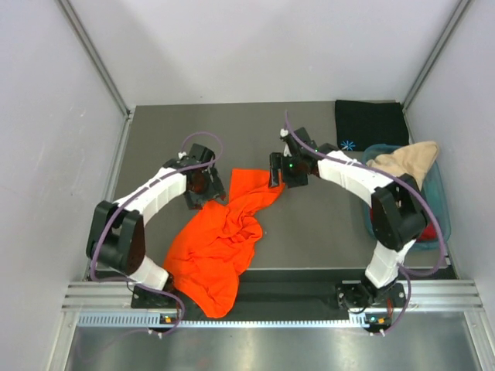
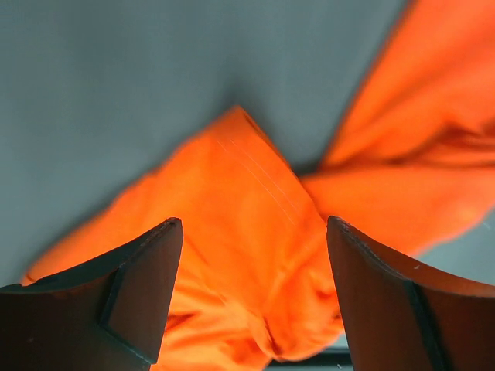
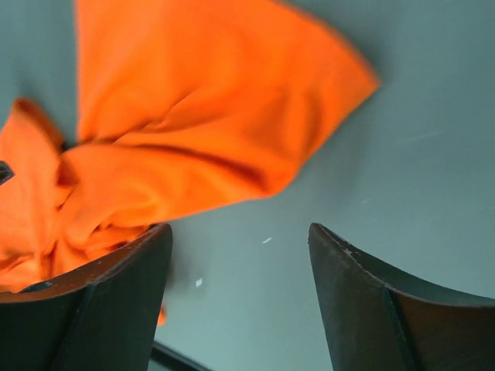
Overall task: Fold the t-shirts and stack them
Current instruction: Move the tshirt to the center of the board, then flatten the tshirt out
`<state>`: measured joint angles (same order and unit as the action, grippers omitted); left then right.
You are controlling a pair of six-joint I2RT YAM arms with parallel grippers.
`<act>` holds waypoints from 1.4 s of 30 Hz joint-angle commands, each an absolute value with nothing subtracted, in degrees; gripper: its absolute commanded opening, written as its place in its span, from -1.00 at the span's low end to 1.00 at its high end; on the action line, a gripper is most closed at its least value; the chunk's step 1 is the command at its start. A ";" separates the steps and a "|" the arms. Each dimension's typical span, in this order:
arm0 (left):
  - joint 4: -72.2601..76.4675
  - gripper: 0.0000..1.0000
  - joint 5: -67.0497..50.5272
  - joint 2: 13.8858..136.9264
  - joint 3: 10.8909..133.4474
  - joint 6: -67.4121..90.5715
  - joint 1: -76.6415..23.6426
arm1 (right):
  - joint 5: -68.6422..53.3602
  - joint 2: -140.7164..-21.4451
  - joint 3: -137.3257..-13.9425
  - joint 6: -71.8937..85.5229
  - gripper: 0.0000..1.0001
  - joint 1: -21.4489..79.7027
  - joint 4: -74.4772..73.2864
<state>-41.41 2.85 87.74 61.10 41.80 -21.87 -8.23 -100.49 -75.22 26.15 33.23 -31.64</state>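
1. I am finding the left hand (image 2: 254,222) released. Its two fingers are standing wide apart, with a bunched corner of the orange t-shirt (image 2: 240,193) lying below and between them. Nothing is being gripped.
2. I am finding the right hand (image 3: 238,229) released as well, fingers spread over the bare tabletop (image 1: 309,232). A flatter corner of the orange cloth is lying just beside it, not between the fingers.
3. Both hands are sitting low at the far end of the orange t-shirt, one on either side. I am judging this as lining up to take two corners and draw the cloth flat before folding.
4. The orange t-shirt itself is lying crumpled on the tabletop between the two arms. It is running from the hands towards the near edge, where its end is reaching onto the metal rail (image 1: 294,297).
5. The black t-shirt (image 1: 370,124) is lying flat and squared in the far right corner with its light-blue star mark showing. I am judging it as already folded and serving as the base of the stack.
6. The teal tub (image 1: 438,189) is sitting at the right edge, just beside the black t-shirt. The beige t-shirt (image 1: 406,161) is lying heaped in it and spilling over its far rim. The right arm is covering part of the tub, so I cannot tell what else it is holding.
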 commanded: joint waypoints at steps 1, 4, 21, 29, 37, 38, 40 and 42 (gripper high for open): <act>-37.54 0.60 3.52 90.52 62.49 37.62 -19.60 | -10.20 -104.14 -79.53 21.19 0.45 30.24 -32.43; -36.30 0.58 2.46 94.03 63.37 36.30 -19.16 | -10.55 -107.22 -82.17 19.87 0.44 28.74 -32.96; -35.41 -0.71 -2.81 99.49 62.21 33.93 -13.98 | -13.45 -117.78 -87.98 20.48 -0.63 24.09 -33.92; -41.92 -1.00 4.38 88.79 70.30 31.12 -13.54 | -4.23 -103.82 -77.63 19.86 -1.00 15.93 -40.25; -41.05 -1.00 7.03 84.11 79.27 32.78 -13.54 | -2.90 -86.67 -66.02 19.07 -0.99 11.69 -43.24; -40.61 -1.00 7.03 84.63 80.23 32.87 -13.54 | -2.90 -86.23 -65.40 19.25 -0.98 11.60 -43.33; -40.34 -1.00 7.38 85.86 83.66 31.38 -13.62 | -3.07 -85.26 -64.17 19.34 -0.95 11.60 -43.42; -41.92 -1.00 8.08 89.20 89.10 29.10 -13.62 | -3.16 -84.47 -63.72 19.25 -0.94 11.69 -43.86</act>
